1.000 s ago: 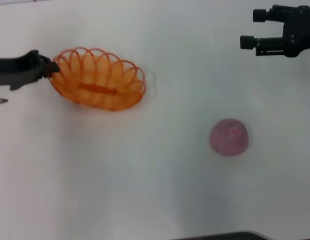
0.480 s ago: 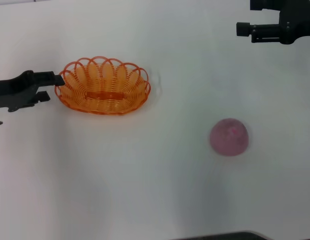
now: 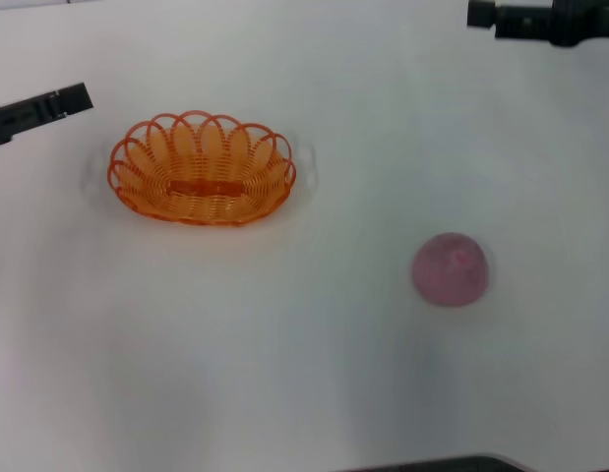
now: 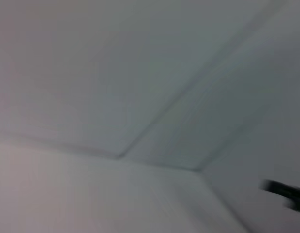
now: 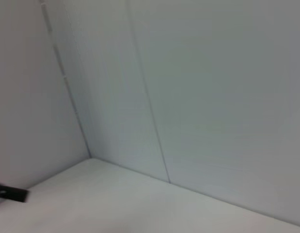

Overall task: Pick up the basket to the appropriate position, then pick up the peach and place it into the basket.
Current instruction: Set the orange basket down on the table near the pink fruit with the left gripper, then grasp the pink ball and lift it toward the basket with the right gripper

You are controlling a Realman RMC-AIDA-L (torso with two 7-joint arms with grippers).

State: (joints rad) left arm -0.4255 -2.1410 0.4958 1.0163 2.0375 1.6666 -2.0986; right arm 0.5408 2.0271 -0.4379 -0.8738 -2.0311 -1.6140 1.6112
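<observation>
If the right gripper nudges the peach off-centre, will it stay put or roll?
The peach looks round and sits alone on the smooth white table, so it would probably roll. Nothing stands beside it to stop it; the basket is well to its left. Its matte skin may give the pads some grip.

Even, bright overhead light washes my white table (image 3: 284, 374) almost flat, leaving only a faint grey shadow on the far side of the basket (image 3: 202, 182) and a soft one beneath the peach (image 3: 450, 268), whose edges look slightly fuzzy. My head view darkens gently toward its near corners and shows no hard glare. Both my wrist views are dim, grey and smeared, with wall seams soft and a dark shape (image 4: 285, 191) blurred at the frame edge.
</observation>
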